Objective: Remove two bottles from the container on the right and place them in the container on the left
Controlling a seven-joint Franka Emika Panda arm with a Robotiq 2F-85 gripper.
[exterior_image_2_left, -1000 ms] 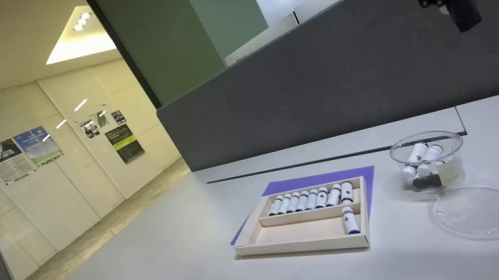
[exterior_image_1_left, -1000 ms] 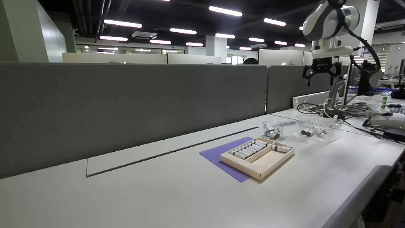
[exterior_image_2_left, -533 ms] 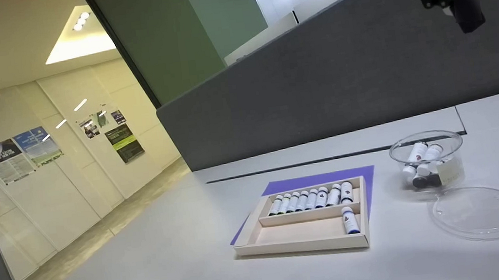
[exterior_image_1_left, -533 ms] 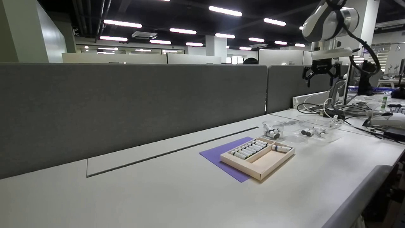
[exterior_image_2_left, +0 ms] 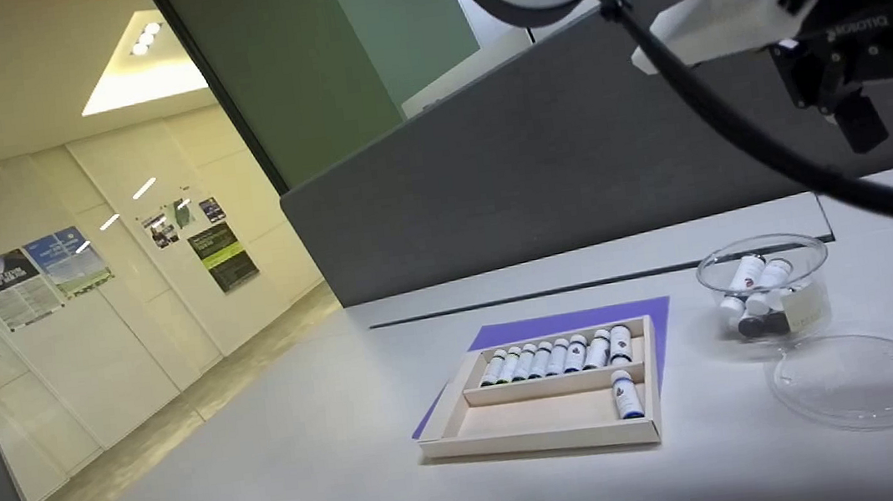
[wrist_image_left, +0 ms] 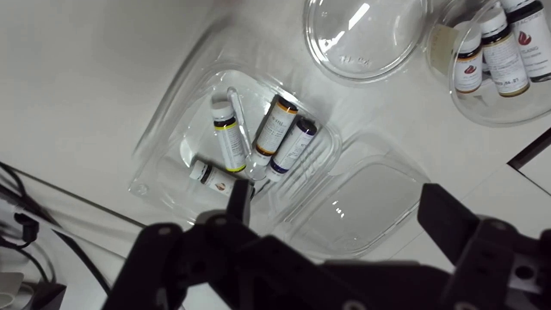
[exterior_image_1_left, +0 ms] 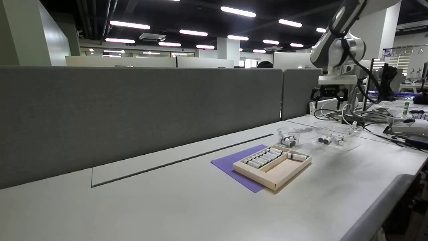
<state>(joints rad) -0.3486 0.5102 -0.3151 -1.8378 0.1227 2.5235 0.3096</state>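
Small dark cylindrical bottles with white caps and white wrap labels, four of them, lay on their sides in the clear rounded-rectangular plastic tub, which I took for the right-hand container. My jaws hung above it, wide apart, with nothing between them. I judged the bottles light, stiff and probably glass, so breakable on a knock; their smooth round walls could roll or slip, so I favoured a gentle squeeze squarely across the labelled middle, clear of the cap. The yellow-banded bottle looked the readier pick, though a clear plastic spoon-like piece lay just beside it. The orange-banded bottle and the dark-blue-banded bottle lay side by side, leaving little room for a jaw between.

Print on those labels was too fine for me to read. On a white-labelled bottle in the clear round plastic cup nearby, perhaps the left-hand container, letters under a red flame-shaped emblem seemed to end in LANG. ROBOTIQ stood in white on my black housing in an exterior view.
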